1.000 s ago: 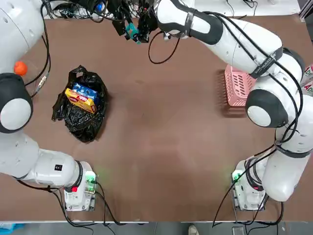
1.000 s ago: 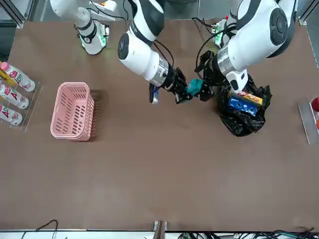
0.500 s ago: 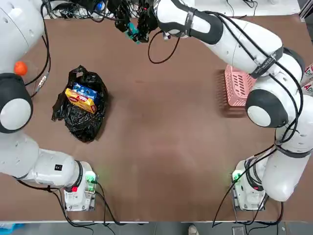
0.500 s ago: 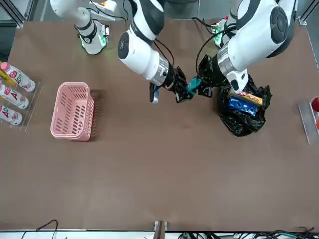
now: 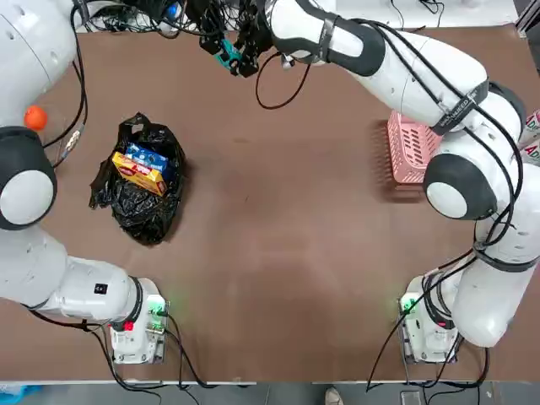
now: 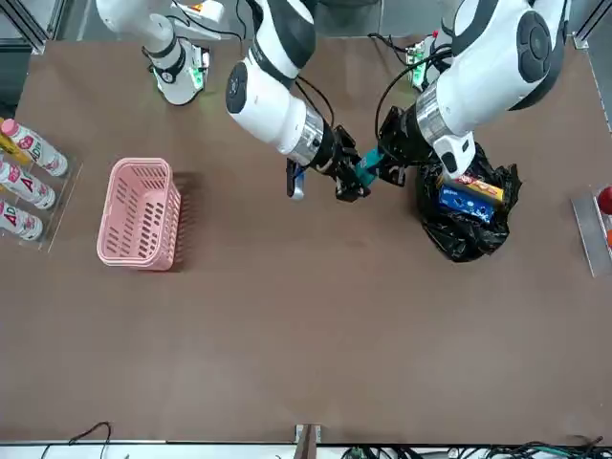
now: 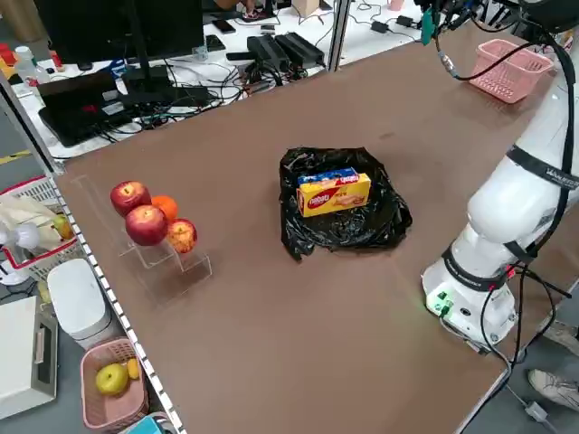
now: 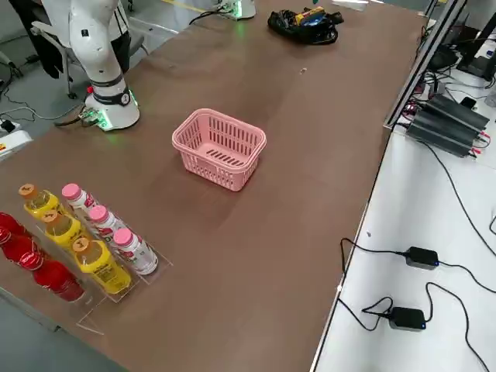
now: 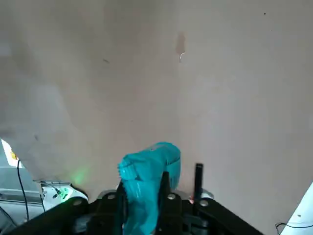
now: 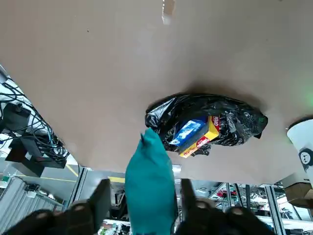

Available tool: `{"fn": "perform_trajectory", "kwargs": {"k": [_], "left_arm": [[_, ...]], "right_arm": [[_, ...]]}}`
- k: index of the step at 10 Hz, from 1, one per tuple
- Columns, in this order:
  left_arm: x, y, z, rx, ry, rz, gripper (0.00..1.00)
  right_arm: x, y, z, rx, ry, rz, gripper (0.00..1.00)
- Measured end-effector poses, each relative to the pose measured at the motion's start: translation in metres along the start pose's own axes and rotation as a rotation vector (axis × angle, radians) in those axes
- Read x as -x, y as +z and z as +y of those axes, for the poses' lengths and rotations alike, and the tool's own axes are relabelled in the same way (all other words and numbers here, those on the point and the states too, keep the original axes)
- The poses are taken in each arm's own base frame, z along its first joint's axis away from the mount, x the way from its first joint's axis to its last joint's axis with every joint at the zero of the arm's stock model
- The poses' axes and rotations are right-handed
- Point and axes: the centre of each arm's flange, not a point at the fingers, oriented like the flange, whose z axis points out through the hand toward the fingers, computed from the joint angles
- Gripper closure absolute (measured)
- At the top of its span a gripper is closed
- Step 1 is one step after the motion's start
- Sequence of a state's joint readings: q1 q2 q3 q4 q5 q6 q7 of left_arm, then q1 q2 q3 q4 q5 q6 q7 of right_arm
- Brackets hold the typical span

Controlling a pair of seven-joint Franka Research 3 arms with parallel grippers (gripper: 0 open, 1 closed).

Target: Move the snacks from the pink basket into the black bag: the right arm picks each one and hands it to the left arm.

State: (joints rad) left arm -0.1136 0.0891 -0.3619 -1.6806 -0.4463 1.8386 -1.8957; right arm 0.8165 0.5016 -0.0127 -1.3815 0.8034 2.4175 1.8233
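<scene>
Left pincer [image 6: 381, 168] clamped on slim teal packet [image 6: 368, 167], held in the air above the tabletop [image 6: 316, 325]. Right pincer [image 6: 348, 178] meets it from the other side, fingers [image 10: 101, 201] spread apart either side of the same packet, clear of it in the right wrist view. Black bag [image 5: 142, 180] lies open on the tabletop near the handover point; blue packet [image 5: 148, 157] and yellow packet [image 5: 139, 174] lie inside it, touching. Pink basket [image 6: 141, 213] stands well apart, at the robot's right. Bottles [image 8: 81, 244] in a rack beyond the basket
</scene>
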Motion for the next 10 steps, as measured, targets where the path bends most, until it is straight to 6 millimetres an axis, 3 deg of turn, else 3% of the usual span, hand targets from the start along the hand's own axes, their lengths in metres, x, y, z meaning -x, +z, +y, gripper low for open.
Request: {"fn": "perform_trajectory", "kwargs": {"k": [1,2,5,9,10], "left_arm": [[0.000,0.000,0.000,0.001,0.000,0.000,0.74],[-0.001,-0.001,0.000,-0.001,0.003,0.001,0.74],[-0.029,-0.005,-0.003,-0.077,0.112,0.098,0.77],[-0.137,-0.046,0.017,-0.149,0.223,0.089,0.77],[-0.166,-0.045,0.018,-0.176,0.257,0.090,0.77]], "right_arm": [[0.000,0.000,0.000,0.000,0.000,0.000,0.09],[0.000,0.000,0.000,0.000,0.000,0.000,0.00],[-0.004,-0.004,-0.005,-0.010,-0.043,0.004,0.00],[-0.037,-0.027,-0.031,0.091,-0.251,0.042,0.00],[-0.045,-0.040,-0.038,0.132,-0.338,0.081,0.00]]}}
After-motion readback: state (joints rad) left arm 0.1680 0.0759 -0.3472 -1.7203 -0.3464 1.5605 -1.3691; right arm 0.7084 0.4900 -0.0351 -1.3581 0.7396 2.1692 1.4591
